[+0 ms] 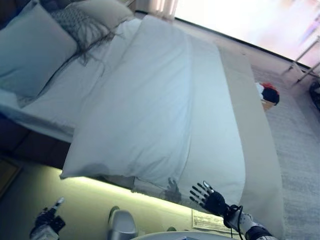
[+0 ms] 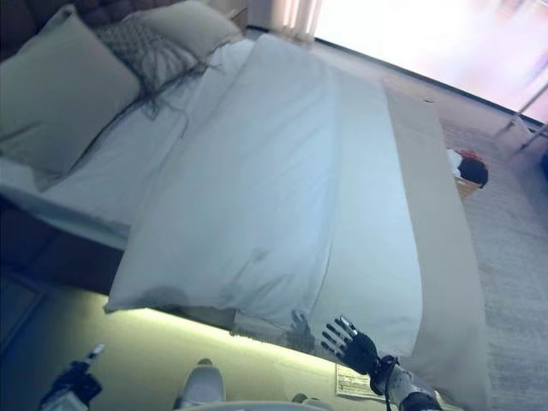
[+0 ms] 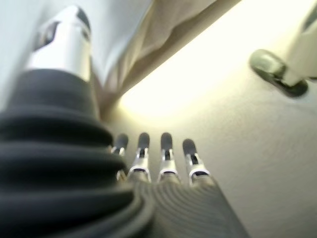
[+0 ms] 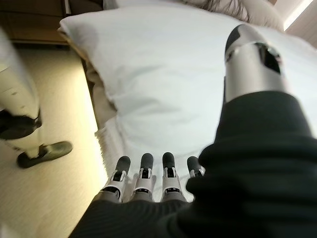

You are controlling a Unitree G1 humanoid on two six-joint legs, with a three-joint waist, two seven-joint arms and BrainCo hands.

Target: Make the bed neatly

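A white duvet [image 1: 145, 100] lies along the bed with its near corner hanging over the side edge. Bare white sheet [image 1: 60, 95] shows between it and the pillows. A large pale pillow [image 1: 30, 50], a grey patterned one [image 1: 80, 25] and a cream one [image 1: 102, 11] lean at the head. A beige cover [image 1: 252, 130] runs across the foot end. My right hand [image 1: 210, 199] is open, fingers [image 4: 143, 168] spread, just off the duvet's near edge and touching nothing. My left hand [image 1: 47, 220] hangs open and empty low over the floor beside the bed.
A lit strip glows under the bed's side [image 1: 100, 187]. A dark nightstand [image 1: 10, 170] stands by the bed's head. A basket with red and dark items [image 1: 268, 94] sits on the carpet beyond the bed. White frame legs [image 1: 302, 62] stand farther off. A paper sheet [image 1: 207, 220] lies on the floor.
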